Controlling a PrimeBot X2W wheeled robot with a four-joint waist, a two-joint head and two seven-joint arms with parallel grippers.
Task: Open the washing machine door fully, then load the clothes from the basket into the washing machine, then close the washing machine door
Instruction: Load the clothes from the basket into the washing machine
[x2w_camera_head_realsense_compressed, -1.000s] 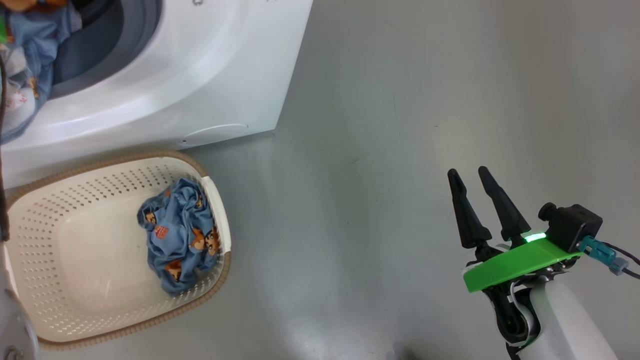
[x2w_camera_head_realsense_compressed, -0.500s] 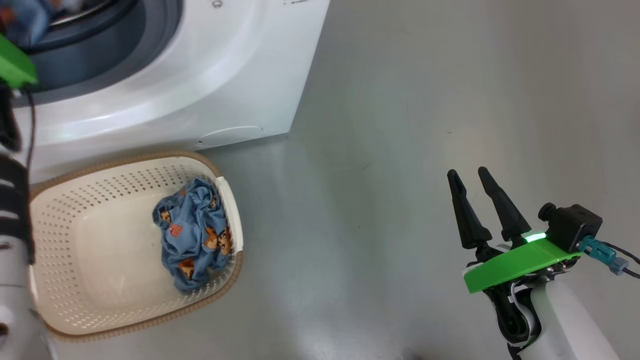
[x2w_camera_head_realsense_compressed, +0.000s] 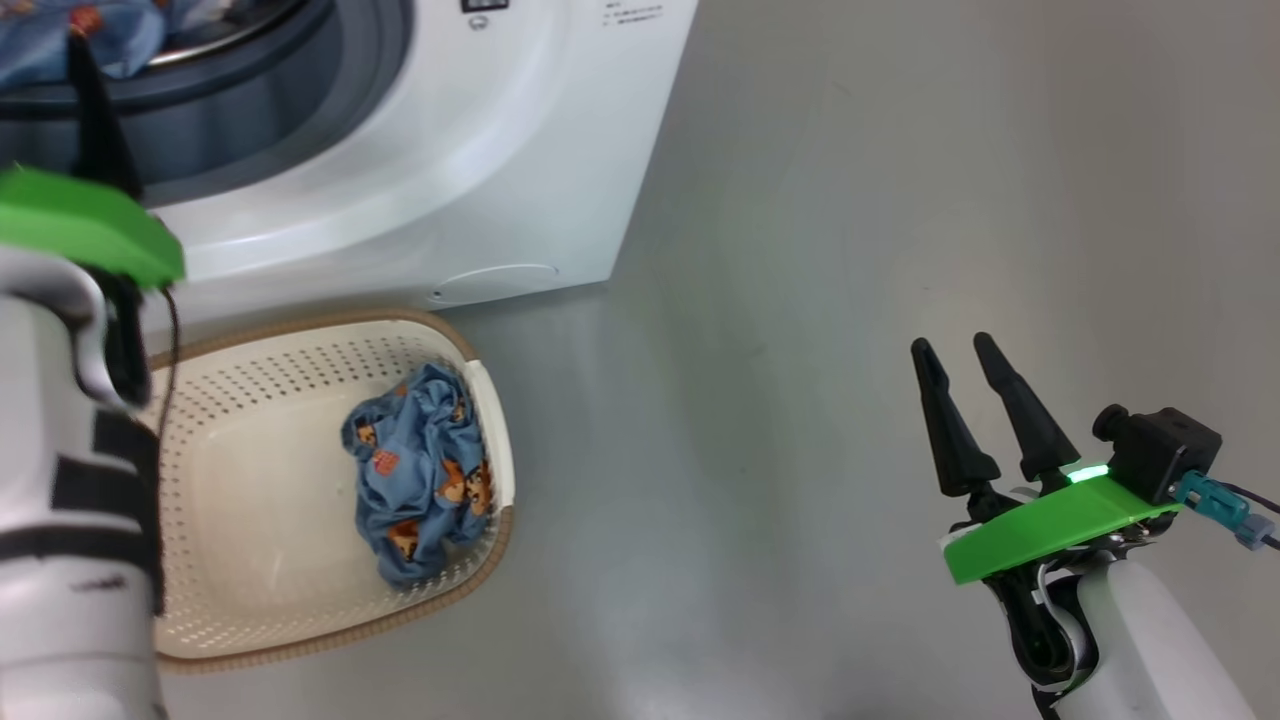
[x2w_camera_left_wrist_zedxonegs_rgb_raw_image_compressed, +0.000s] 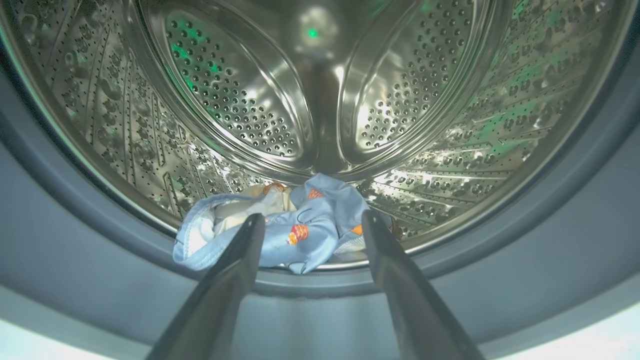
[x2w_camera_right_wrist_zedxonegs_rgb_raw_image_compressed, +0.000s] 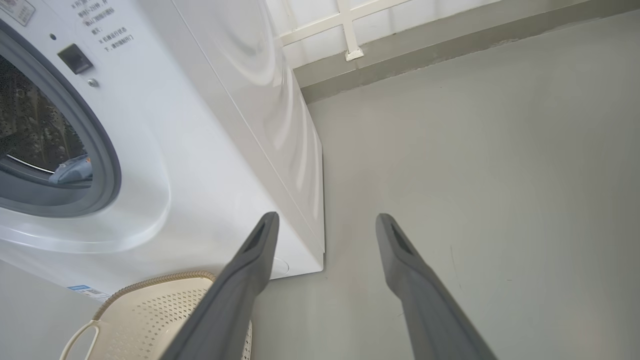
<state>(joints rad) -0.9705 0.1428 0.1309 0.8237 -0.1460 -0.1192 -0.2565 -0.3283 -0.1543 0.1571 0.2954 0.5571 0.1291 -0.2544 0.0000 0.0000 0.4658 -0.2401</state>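
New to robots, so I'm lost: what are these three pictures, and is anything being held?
It's a two-armed robot loading laundry. One picture looks down from its head; the others look along each arm's two dark fingers. The left end effector is open at the mouth of the washing machine, empty; clothes lie in the drum beyond. The right end effector hangs open and empty over the floor. One blue garment lies in the basket.

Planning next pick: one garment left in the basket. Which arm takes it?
Likely left. The left gripper is open at the drum mouth, near the basket with the bear-print garment; the right gripper is farther off, over floor.
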